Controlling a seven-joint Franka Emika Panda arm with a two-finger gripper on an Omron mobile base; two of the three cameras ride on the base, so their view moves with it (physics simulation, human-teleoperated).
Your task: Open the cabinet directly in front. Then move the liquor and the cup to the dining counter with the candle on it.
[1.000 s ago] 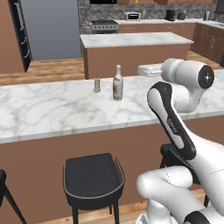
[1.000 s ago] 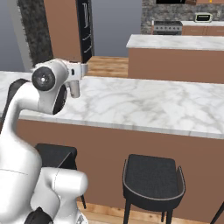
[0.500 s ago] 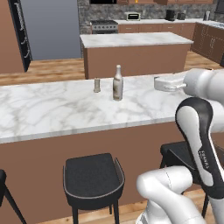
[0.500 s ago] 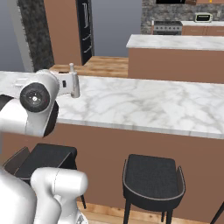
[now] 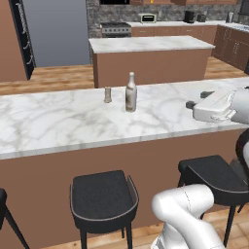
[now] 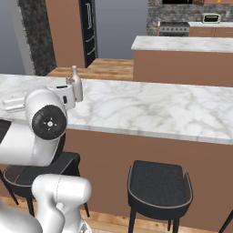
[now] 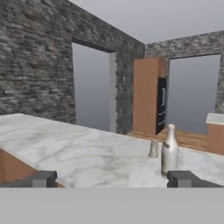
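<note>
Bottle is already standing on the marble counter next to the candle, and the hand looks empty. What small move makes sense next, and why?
Probably pull the open, empty gripper back from the dining counter so the base can go for the cup. The liquor stands upright on the marble just beside the candle, untouched by the fingers, so that half looks done. No yellow cup stands beside them on the counter.

The dining counter (image 5: 63, 121) bears the liquor (image 5: 130, 92) beside the candle (image 5: 107, 95).
</note>
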